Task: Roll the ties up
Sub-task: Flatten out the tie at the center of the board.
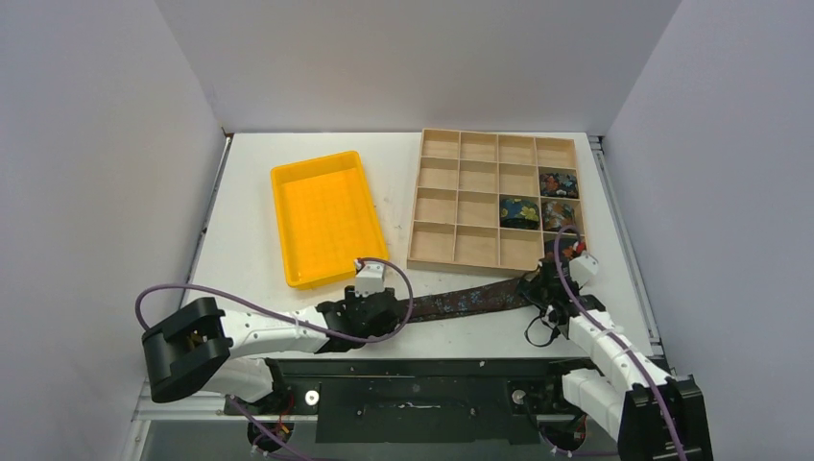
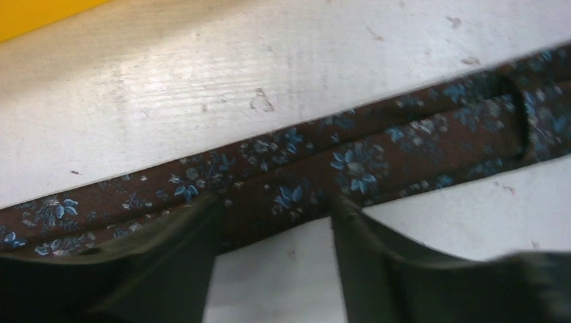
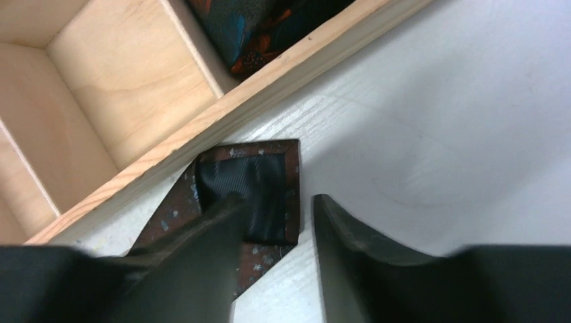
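Note:
A brown tie with a blue floral print (image 1: 470,301) lies flat on the white table, running between my two grippers. My left gripper (image 1: 384,312) is open over its left part. In the left wrist view the tie (image 2: 350,158) crosses the frame and both fingertips (image 2: 209,205) rest at its near edge, the gripper (image 2: 273,205) being empty. My right gripper (image 1: 544,288) is open at the tie's right end. There the tie's tip (image 3: 259,182) is folded over, showing dark lining, next to the tray wall; the gripper (image 3: 276,202) straddles its edge. Four coiled ties (image 1: 518,211) fill tray cells.
The wooden cell tray (image 1: 461,197) stands at the back right; its front wall (image 3: 222,118) is just beyond the right gripper, with a coiled tie (image 3: 249,27) in the nearest cell. A yellow bin (image 1: 326,216) stands left of the tray.

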